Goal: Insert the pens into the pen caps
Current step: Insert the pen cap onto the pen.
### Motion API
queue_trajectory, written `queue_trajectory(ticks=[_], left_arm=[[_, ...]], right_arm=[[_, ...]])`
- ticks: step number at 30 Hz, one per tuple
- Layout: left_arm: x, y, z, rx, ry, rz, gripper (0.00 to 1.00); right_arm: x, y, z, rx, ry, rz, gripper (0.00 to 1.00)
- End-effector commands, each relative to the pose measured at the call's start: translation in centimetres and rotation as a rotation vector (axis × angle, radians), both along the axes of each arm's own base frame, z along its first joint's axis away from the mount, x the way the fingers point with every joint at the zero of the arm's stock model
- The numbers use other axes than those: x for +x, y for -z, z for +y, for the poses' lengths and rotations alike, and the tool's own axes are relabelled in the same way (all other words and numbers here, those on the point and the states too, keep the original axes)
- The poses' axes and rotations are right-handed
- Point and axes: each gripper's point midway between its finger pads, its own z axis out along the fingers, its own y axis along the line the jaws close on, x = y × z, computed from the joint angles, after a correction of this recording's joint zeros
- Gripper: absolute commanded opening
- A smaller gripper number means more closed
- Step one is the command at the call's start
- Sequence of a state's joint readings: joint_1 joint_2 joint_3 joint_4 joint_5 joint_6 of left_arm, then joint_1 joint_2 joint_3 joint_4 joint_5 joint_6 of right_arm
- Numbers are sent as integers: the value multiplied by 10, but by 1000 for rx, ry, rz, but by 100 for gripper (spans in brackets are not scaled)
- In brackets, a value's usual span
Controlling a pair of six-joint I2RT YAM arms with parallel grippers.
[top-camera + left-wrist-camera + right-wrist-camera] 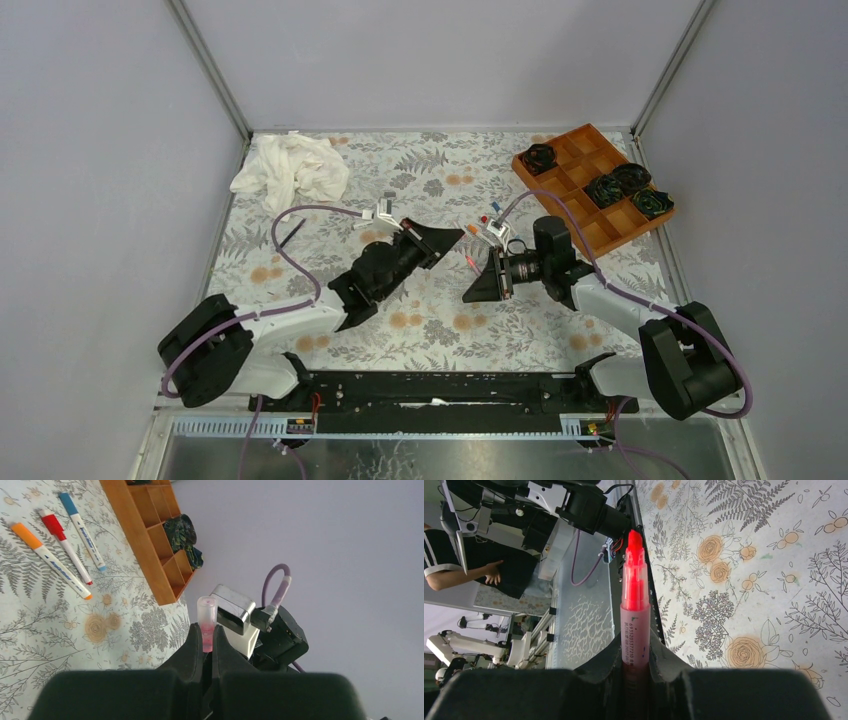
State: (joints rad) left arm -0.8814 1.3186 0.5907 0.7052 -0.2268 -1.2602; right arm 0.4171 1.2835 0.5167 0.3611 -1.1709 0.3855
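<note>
Nearest the arm bases, the floral-covered table (430,330) is seen bare of task items. Just beyond, the two grippers are held over the middle of the table, pointed toward each other and a little apart.

The right gripper (635,647) is clenched on a pink-red pen (634,592). The barrel is gripped low between the fingers, and the uncapped tip is left projecting forward above the cloth.

The left gripper (207,636) is clamped on a translucent pink cap (206,616). Its lower part is pinched between the fingers and its open end is turned away from the wrist, toward the right arm.

Past the grippers, three capped pens are laid side by side on the cloth: an orange one (50,560), a red one (66,549) and a blue one (82,532). A thin dark pen (291,234) is found well apart from them, on the left side.

Farthest back, an orange compartment tray (145,550) is set at the right rear corner, with black rosettes (605,188) lodged in several compartments. A crumpled white cloth (290,168) is left at the left rear.
</note>
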Motion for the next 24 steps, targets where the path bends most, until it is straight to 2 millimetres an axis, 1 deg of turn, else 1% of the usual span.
queue_trajectory(ticks=[1, 3, 7, 10, 14, 24], left_arm=[[-3, -25, -7, -49, 18, -91, 0], [-5, -21, -4, -45, 14, -88, 0], [-7, -20, 0, -54, 8, -93, 0], [-9, -21, -2, -57, 20, -103, 0], [-10, -16, -6, -50, 29, -99, 0], [-11, -15, -13, -51, 44, -102, 0]], right_arm=[[2, -26, 5, 56, -36, -45, 0], [2, -30, 6, 63, -37, -45, 0], [6, -38, 4, 80, -22, -32, 0], [12, -42, 1, 90, 10, -9, 0], [13, -49, -2, 121, 23, 4, 0], [14, -49, -2, 121, 22, 11, 0]])
